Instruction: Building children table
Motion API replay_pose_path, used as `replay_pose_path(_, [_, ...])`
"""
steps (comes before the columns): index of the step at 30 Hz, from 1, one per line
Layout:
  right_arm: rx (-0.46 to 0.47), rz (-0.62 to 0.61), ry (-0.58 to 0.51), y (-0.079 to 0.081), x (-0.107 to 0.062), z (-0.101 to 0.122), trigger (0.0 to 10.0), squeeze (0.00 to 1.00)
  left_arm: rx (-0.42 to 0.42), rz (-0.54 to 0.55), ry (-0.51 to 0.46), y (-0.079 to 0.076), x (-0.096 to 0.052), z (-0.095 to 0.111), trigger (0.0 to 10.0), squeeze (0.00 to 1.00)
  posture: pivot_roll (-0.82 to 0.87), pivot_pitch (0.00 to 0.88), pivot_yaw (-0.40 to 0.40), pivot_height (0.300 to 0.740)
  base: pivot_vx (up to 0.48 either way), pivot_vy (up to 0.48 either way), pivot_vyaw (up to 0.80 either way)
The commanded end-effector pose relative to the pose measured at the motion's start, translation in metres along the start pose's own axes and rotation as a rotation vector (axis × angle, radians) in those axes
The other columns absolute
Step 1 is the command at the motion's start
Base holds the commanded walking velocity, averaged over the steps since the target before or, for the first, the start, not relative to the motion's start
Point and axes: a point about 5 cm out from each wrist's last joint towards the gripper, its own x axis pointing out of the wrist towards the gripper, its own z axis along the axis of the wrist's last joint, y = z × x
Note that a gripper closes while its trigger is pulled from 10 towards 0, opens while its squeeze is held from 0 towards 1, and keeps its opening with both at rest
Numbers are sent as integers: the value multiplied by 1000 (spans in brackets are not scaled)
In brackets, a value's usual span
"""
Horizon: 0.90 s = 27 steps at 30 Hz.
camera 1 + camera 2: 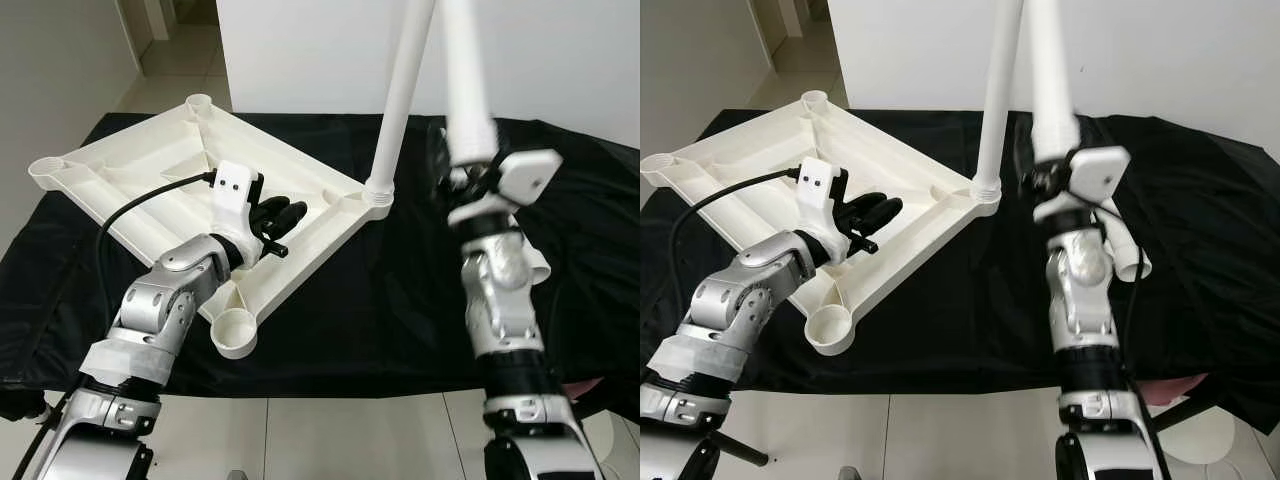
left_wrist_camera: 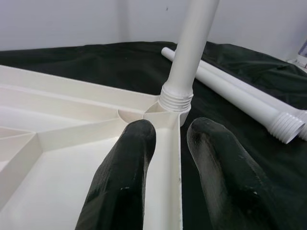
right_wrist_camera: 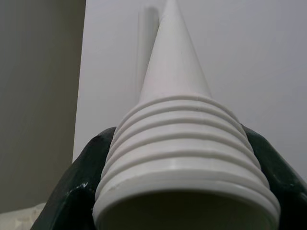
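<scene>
No writing legible. Tabletop (image 1: 180,170) lies upside down on black cloth (image 1: 400,300), one leg (image 1: 400,100) screwed in. Left gripper (image 1: 283,216) open at its rim; right gripper (image 1: 470,180) clamps second leg (image 1: 465,70).

Plain white-walled room (image 1: 300,50), tiled floor (image 1: 330,435)

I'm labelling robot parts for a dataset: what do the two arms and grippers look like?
Both arms are jointed silver metal. Each ends in a white boxy wrist housing and two long, rounded black fingers: left gripper, right gripper. A black cable loops into the left wrist housing.
</scene>
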Motion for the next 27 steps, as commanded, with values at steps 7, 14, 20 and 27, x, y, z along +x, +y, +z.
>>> replay_pose_path(7, [17, 107, -124, 15, 18, 30, 10000, 0, -47, -322, -2, -15, -1, 2, 10000, 0, 35, 21, 32, 740, 0, 0, 0])
replay_pose_path(14, [22, 185, -54, 23, 5, 19, 10000, 0, -105, -370, -30, -15, -2, 11, 10000, 0, 37, 21, 33, 740, 0, 0, 0])
replay_pose_path(20, [55, 248, 78, 30, -23, 1, 10000, 0, -192, -420, -69, -14, -1, 23, 10000, 1000, 42, 26, 21, 740, 0, 0, 0])
replay_pose_path(27, [92, 297, 213, 43, -57, -16, 10000, 0, -381, -552, -169, -17, -6, 45, 10000, 1000, 34, 24, 15, 740, 0, 0, 0])
